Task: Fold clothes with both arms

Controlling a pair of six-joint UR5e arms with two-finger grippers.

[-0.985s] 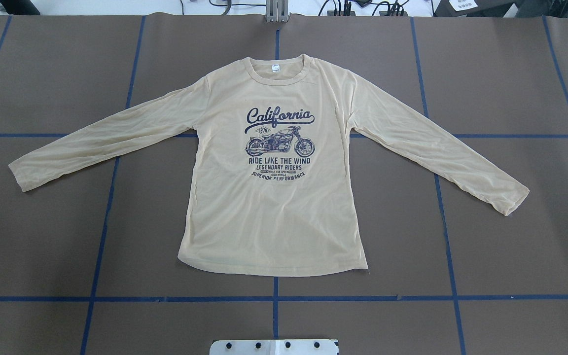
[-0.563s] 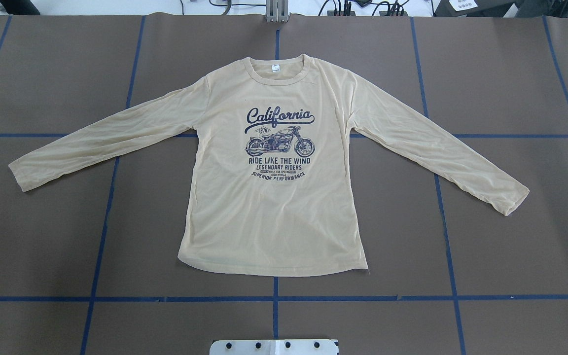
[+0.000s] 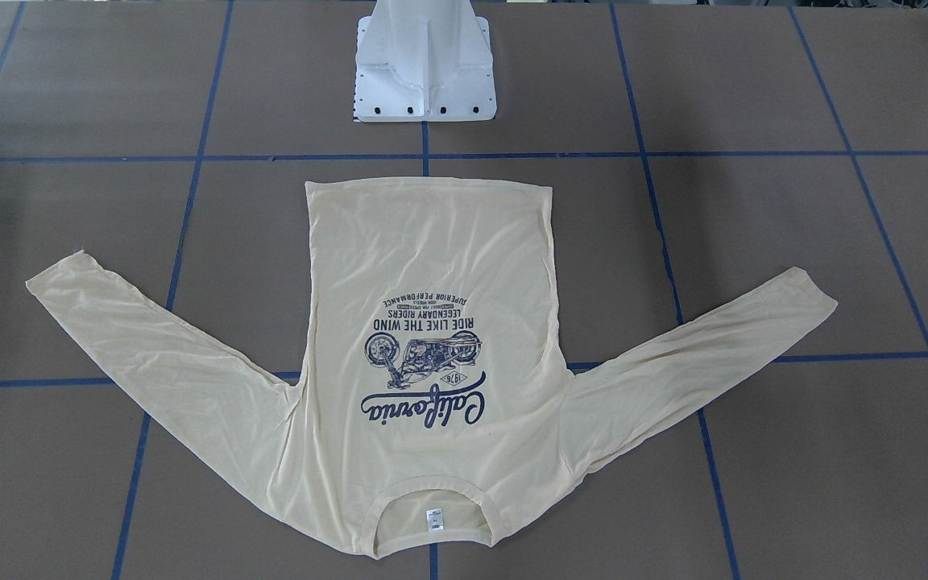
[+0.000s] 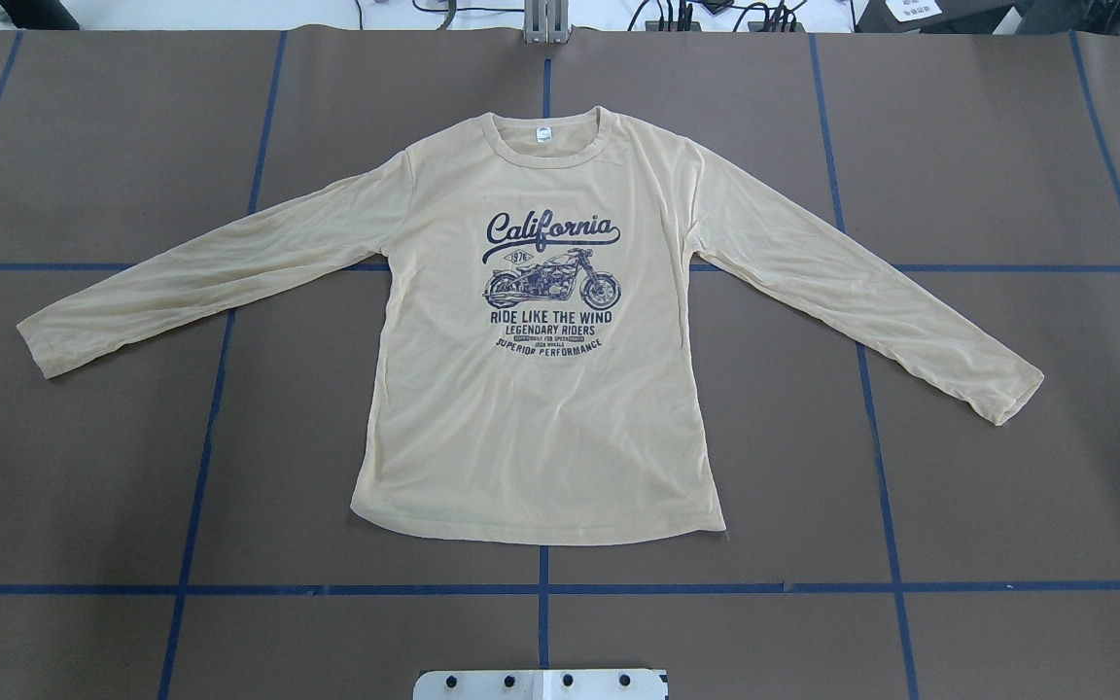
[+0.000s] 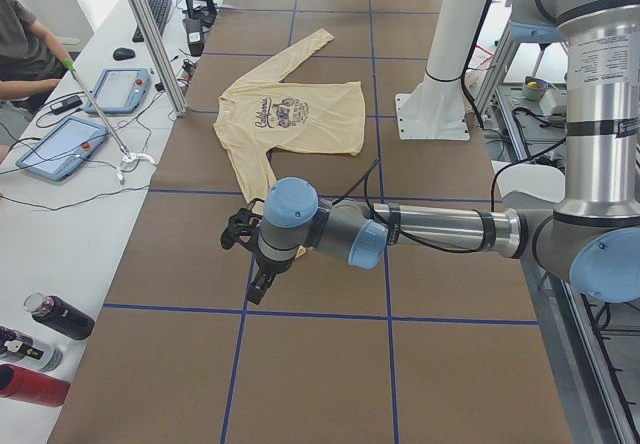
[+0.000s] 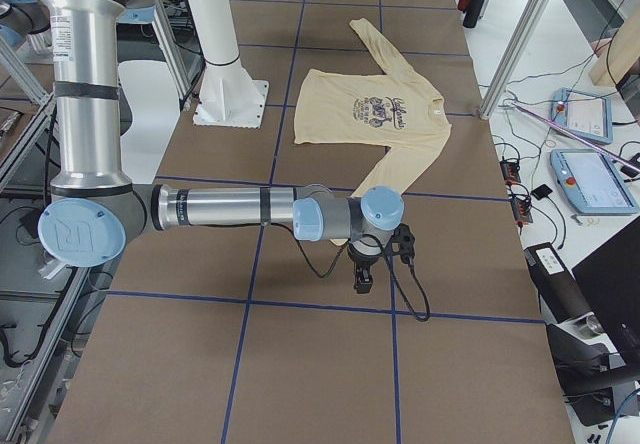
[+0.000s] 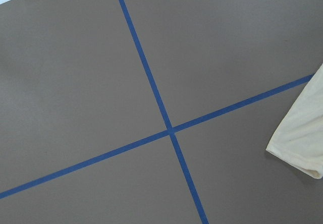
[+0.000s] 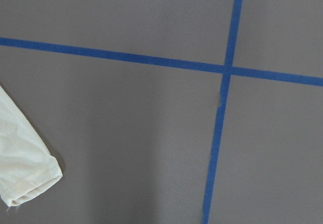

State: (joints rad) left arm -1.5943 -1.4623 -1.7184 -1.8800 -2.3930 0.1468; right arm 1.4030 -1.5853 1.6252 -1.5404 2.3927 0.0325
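Observation:
The pale cream-yellow long-sleeved shirt [image 4: 541,418] lies flat and face up on the brown table, sleeves spread to both sides, neck away from the robot. It also shows in the front view [image 3: 432,242]. My left gripper [image 5: 258,286] hangs above the table just past the left sleeve cuff [image 7: 300,143]. My right gripper [image 6: 362,282] hangs above the table just past the right sleeve cuff [image 8: 20,168]. Both grippers show only in the side views, so I cannot tell whether they are open or shut. Neither touches the shirt.
The white pedestal base [image 3: 425,72] stands near the shirt's hem. Blue tape lines [image 4: 541,588] cross the table. Tablets [image 5: 60,144], bottles [image 5: 60,316] and an operator [image 5: 20,44] are at the bench beyond the table's far edge.

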